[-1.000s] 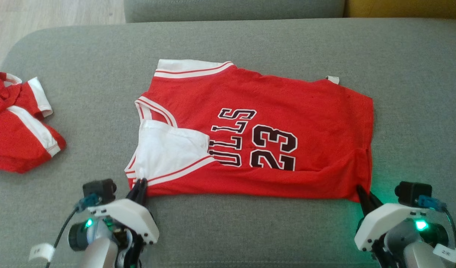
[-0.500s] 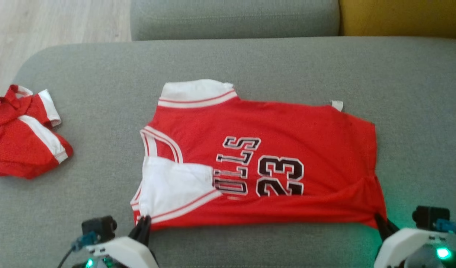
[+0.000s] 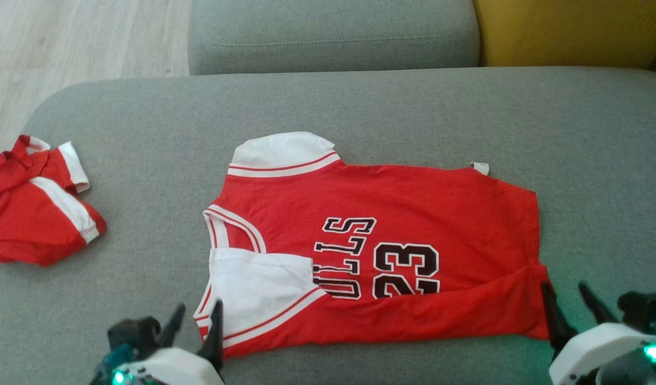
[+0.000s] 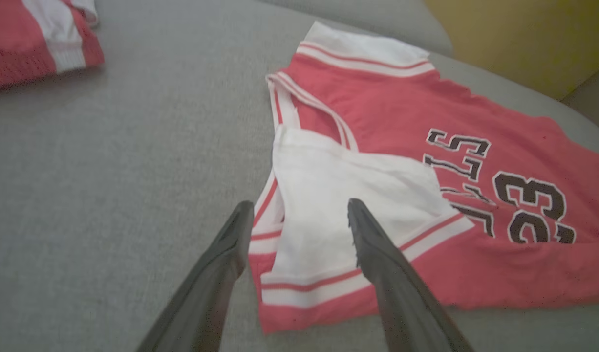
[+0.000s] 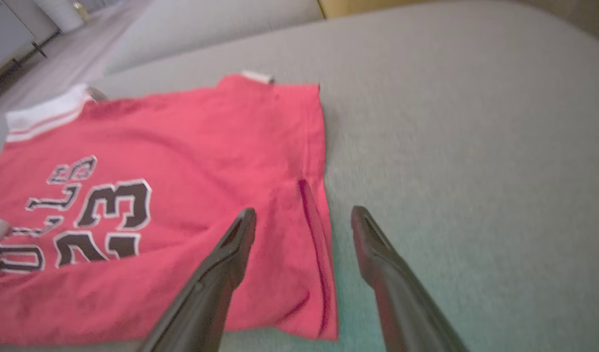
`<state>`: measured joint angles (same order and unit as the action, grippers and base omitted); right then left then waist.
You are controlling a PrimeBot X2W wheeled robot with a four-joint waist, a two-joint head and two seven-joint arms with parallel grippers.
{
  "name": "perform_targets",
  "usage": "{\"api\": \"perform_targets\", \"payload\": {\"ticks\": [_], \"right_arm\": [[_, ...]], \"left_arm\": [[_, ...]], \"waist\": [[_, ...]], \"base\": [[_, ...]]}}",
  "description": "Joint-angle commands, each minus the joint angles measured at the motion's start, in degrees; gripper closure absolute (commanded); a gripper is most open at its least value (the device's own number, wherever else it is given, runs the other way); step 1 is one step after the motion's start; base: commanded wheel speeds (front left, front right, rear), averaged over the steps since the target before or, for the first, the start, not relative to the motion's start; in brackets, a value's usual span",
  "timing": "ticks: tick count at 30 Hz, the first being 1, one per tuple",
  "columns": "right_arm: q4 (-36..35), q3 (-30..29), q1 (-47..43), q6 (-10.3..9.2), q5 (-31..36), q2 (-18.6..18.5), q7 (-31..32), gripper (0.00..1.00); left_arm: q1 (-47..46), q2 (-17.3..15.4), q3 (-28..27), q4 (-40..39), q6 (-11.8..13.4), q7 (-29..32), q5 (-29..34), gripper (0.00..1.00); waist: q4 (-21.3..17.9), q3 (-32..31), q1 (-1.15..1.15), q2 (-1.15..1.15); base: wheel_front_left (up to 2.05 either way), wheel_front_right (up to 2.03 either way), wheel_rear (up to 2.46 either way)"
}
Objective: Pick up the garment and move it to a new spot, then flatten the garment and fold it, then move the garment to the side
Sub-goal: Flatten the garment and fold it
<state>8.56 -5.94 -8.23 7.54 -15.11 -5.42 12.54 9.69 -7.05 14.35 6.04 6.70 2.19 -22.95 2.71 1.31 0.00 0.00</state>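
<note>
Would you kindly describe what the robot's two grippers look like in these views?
The left gripper and right gripper each have two long, dark, tapering fingers rising from a white housing. A green light glows on each housing, and a small black camera block with a teal connector sits beside it.

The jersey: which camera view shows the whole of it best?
The head view: the whole jersey lies in frame. The left wrist view shows its neck end, the right wrist view its hem end, blurred.
</note>
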Motion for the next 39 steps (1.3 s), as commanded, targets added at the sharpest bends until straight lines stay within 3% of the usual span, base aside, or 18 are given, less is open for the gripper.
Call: {"api": "perform_targets", "payload": {"ticks": [1, 7, 11, 23, 29, 39], "right_arm": [[-3.8, 1.6, 2.0, -0.05, 0.4, -0.8, -2.2, 0.00], [-14.4, 4.4, 2.8, -0.05, 3.5, 0.2, -8.8, 0.00], [-19.3, 6.6, 2.7, -0.05, 4.3, 0.4, -9.2, 0.00], [-22.6, 6.6, 1.1, -0.05, 5.1, 1.4, -6.8, 0.00], [-23.2, 6.4, 2.4, -0.05, 5.0, 1.8, -6.3, 0.00], [-23.5, 6.1, 8.4, -0.05, 5.4, 2.0, -6.8, 0.00]], "left_arm": [[-4.0, -0.9, -2.1, -2.8, 0.5, -2.3, 1.4, 0.00], [-7.3, -2.3, -2.8, -6.3, 1.8, -10.1, 5.7, 0.00], [-8.0, -3.1, -2.6, -8.0, 2.8, -11.2, 7.6, 0.00], [-8.1, -3.4, -1.6, -7.8, 3.4, -10.2, 8.0, 0.00], [-14.6, -2.9, -0.3, -4.7, 0.8, -9.2, 6.9, 0.00], [-38.4, 0.0, 2.2, 10.9, -5.9, -7.3, 5.0, 0.00]], "waist": [[-0.2, -0.2, 0.00, 0.00], [-0.9, -1.3, 0.00, 0.00], [-1.2, -1.8, 0.00, 0.00], [-0.8, -1.2, 0.00, 0.00], [-0.8, 2.7, 0.00, 0.00], [-2.8, 13.5, 0.00, 0.00]], "base": [[0.00, 0.00, 0.00], [0.00, 0.00, 0.00], [0.00, 0.00, 0.00], [0.00, 0.00, 0.00], [0.00, 0.00, 0.00], [0.00, 0.00, 0.00]]}}
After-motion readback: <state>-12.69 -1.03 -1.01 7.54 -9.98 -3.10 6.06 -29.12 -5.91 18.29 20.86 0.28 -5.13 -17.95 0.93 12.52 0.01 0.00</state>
